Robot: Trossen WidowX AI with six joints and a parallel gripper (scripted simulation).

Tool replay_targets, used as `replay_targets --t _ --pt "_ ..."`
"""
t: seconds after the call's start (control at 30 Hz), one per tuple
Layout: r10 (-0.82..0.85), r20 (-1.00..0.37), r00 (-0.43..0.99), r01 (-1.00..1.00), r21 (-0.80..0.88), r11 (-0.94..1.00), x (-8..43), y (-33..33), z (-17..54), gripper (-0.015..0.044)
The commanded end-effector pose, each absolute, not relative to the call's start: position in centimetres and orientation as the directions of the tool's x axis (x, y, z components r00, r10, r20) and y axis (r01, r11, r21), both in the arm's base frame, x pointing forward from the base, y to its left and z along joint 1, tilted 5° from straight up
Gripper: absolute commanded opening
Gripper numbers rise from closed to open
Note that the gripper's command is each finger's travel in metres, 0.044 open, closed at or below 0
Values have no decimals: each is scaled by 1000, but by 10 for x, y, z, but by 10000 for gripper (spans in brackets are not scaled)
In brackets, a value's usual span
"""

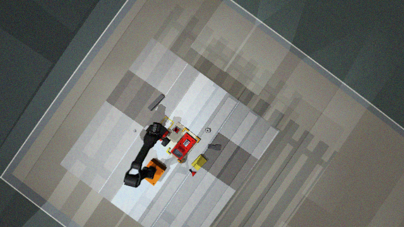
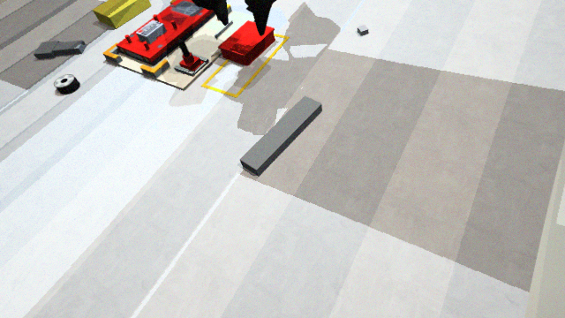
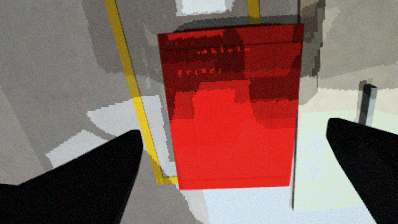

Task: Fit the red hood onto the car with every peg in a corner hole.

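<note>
The red hood [image 1: 164,135] [image 2: 247,41] [image 3: 230,150] lies flat face up, beside the jig board and partly over the yellow outline [image 2: 265,64] [image 3: 128,65]. Its corner holes do not show. My gripper [image 2: 244,29] [image 3: 232,132] is open and empty. Its fingers stand to either side of the hood in the wrist view, with gaps on both sides; their exact height is unclear. The red chassis [image 2: 154,50] sits in the jig, between orange corner brackets [image 2: 154,69]. The grey engine block [image 1: 187,142] [image 2: 151,31] is on its deck, with upright pegs around it.
A small red part with a black post [image 2: 191,62] stands on the cream board [image 2: 174,81], near the hood. A slim dark bar [image 2: 223,29] [image 3: 368,105] is beside one finger. A grey bar [image 1: 156,102] [image 2: 282,134], a wheel [image 1: 207,128] [image 2: 67,84] and a yellow block [image 1: 199,162] lie around.
</note>
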State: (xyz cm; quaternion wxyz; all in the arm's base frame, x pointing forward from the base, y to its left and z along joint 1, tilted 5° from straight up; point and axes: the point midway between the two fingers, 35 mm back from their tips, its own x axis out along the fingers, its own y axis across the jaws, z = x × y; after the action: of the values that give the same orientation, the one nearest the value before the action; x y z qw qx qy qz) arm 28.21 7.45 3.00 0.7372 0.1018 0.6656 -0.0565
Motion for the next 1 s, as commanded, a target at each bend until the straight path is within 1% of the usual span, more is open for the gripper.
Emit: replay_targets --t 0.0,0.97 --pt "46 -994 101 225 67 972 281 74 25 440" --pt "46 -994 101 225 67 972 282 75 10 440"
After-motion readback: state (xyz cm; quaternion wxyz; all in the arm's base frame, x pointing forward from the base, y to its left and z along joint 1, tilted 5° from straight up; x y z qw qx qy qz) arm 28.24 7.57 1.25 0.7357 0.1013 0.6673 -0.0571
